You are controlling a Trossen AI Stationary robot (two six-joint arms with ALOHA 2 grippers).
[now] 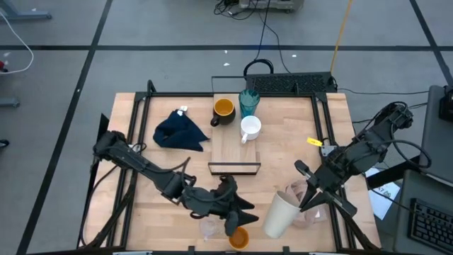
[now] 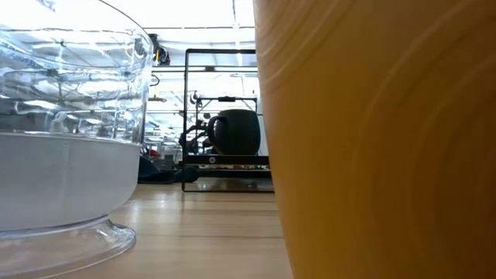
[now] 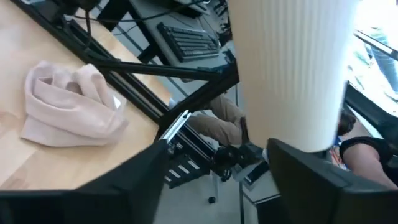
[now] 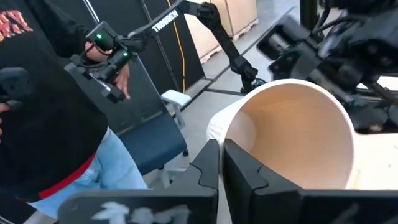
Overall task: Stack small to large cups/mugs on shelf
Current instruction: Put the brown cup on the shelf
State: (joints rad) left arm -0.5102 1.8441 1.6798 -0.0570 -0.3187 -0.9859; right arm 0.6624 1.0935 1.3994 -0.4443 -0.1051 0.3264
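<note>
At the near edge of the table, the small clear glass (image 1: 209, 227) and the small orange cup (image 1: 238, 238) stand upright just beside each other, untouched. They are probably parked there until their turn in the size order. Just beyond them, the left gripper (image 1: 246, 207) is held high over the table with its fingers spread wide. It faces the grey-beige cup (image 1: 282, 214) and holds nothing, which suggests it is ready to steady or receive that cup. The right gripper (image 1: 304, 203) has its fingers nearly together, pinching the cup's wall at the rim. The cup leans towards the far right, so it appears to be carried rather than resting square. The pink-beige cloth (image 3: 71, 104) lies crumpled beside this gripper, clear of the cup. Farther in, at centre, the shelf (image 1: 233, 152) has a bare near half. Its far end carries the white mug (image 1: 250, 128), the black mug (image 1: 224, 110) and the teal ribbed tumbler (image 1: 248, 103), grouped close together. The larger vessels therefore seem already placed. The dark navy cloth (image 1: 180, 132) lies left of the shelf.
</note>
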